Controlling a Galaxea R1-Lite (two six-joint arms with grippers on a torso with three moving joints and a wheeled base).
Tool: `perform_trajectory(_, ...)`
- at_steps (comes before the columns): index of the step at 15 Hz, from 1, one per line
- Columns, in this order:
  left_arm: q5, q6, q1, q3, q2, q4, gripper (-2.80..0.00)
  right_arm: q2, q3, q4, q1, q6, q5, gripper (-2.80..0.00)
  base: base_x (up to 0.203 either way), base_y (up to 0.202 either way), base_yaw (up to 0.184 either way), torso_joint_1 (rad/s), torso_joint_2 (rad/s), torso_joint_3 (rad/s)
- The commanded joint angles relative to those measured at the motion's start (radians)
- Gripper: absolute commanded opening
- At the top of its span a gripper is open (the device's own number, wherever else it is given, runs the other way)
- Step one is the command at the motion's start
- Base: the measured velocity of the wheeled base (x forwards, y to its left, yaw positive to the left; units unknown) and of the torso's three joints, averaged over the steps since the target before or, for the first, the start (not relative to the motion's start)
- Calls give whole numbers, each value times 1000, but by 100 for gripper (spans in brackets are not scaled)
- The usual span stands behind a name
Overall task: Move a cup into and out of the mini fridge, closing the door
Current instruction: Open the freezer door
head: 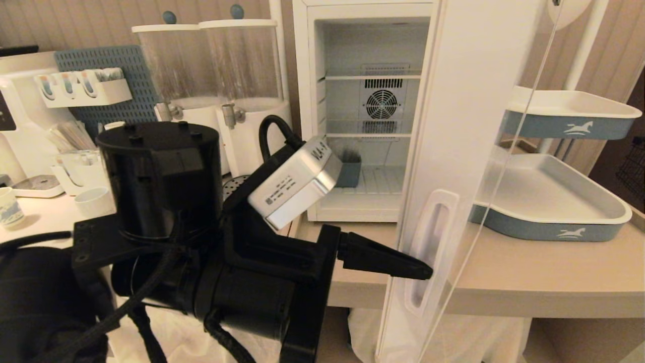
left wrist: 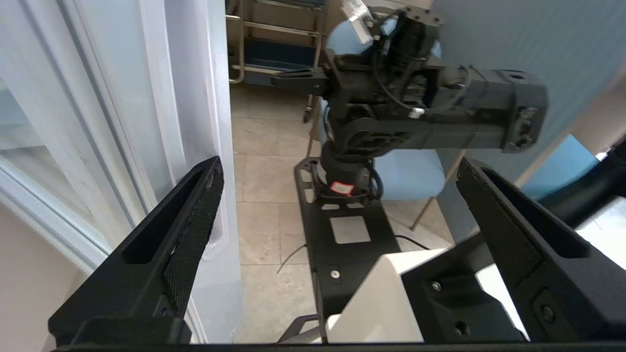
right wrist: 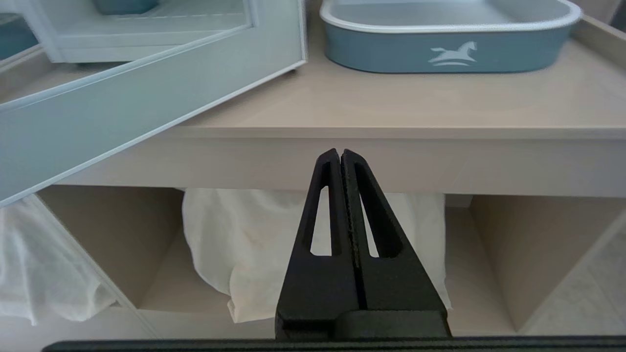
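One arm was near enough: the left gripper [head: 423,272], jaws spread wide and empty, had a fingertip at the vertical handle slot of the door [head: 456,126], swung open centre-right in the head view, mini fridge [head: 370,116] behind; cup at the far left, right gripper [right wrist: 341,161] closed below the tabletop [right wrist: 391,112].

White mini fridge [head: 370,111] stands with glass door [head: 453,151] swung open.

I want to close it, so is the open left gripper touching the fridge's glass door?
Touching, it seems: in the head view, one fingertip of the left gripper sits in the glass door's handle slot.
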State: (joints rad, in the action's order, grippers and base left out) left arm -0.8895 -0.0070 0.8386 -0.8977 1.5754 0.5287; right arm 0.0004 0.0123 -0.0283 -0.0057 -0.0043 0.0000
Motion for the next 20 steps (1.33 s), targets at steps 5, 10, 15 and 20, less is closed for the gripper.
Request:
perform_trajectory(5, 9, -1, 85, -3, 20, 5, 0, 0, 0, -1, 0, 0, 0, -280, 0, 0, 0, 0, 0, 0)
perform_trajectory(10, -1, 8, 99, 66, -77, -3, 0, 1, 0, -2, 0, -2, 0, -280, 0, 0, 0, 0, 0, 0)
perform_trajectory(15, 9, 19, 43, 128, -186, -10, 0, 1, 1, -4, 0, -2, 0, -280, 0, 0, 0, 0, 0, 0)
perform_trajectory(20, 15, 18, -7, 13, -49, -4, 0, 1, 1, -2, 0, -2, 0, -280, 0, 0, 0, 0, 0, 0)
